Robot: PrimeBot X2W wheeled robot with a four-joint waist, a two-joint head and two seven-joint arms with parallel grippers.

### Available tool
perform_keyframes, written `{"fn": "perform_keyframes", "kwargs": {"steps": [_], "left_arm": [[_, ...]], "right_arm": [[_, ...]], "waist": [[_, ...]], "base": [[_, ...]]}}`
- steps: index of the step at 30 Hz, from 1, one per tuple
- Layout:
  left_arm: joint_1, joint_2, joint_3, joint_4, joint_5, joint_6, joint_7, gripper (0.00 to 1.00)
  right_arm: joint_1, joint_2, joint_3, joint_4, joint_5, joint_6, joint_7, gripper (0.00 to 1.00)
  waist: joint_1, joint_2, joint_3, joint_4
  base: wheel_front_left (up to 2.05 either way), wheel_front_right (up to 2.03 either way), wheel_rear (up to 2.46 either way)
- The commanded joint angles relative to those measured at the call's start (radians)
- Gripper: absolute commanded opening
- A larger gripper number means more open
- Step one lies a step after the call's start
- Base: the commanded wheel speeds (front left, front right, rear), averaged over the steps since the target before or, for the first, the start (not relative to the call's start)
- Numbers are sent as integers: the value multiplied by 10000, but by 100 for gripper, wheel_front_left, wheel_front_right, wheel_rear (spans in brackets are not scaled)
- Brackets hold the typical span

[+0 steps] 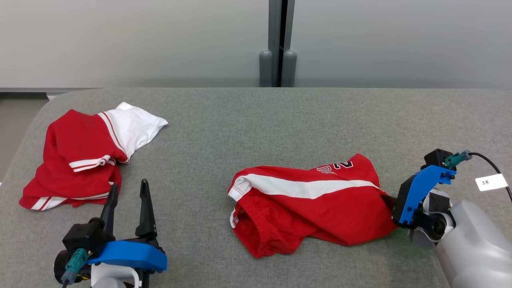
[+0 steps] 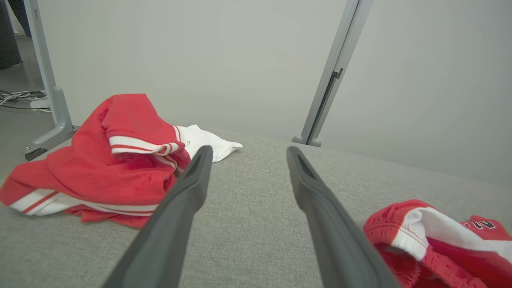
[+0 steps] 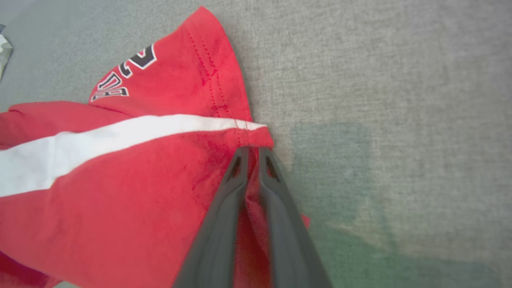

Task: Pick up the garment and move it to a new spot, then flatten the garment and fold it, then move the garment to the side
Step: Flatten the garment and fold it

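The garment point(image 1: 312, 204) is a pair of red shorts with a white stripe and dark lettering, lying crumpled in the middle of the grey table point(image 1: 240, 132). My right gripper point(image 1: 391, 203) reaches in from the right and is shut on the garment's right hem. In the right wrist view its fingers point(image 3: 236, 176) pinch a fold of red cloth point(image 3: 120, 180) just below the white stripe, the right gripper point(image 3: 252, 154) low over the table. My left gripper point(image 1: 129, 188) stands open at the lower left, holding nothing. The left gripper point(image 2: 248, 154) has the garment's waistband point(image 2: 440, 240) off to its right.
A second red and white garment point(image 1: 80, 160) lies bunched at the table's left end, just beyond my left fingertips point(image 2: 202, 160). Grey partition posts point(image 1: 276, 68) stand behind the far edge. A white tag point(image 1: 491, 182) hangs on the cable by my right wrist.
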Motion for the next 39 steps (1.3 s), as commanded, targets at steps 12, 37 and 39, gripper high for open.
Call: {"fn": "perform_keyframes", "kwargs": {"steps": [12, 37, 39], "left_arm": [[165, 5, 36, 112, 155, -84, -47, 100], [145, 85, 65, 346, 130, -166, -47, 100], [140, 96, 101, 352, 124, -164, -49, 100]], "right_arm": [[1468, -431, 1072, -2868, 627, 5, -1884, 0], [5968, 232, -241, -7725, -489, 5, -950, 100], [5911, 221, -361, -8049, -405, 5, -1094, 100]], "waist": [[0, -1, -423, -463], [0, -1, -365, -792], [0, -1, -413, -805]], "base": [[0, 0, 0], [0, 0, 0], [0, 0, 0]]}}
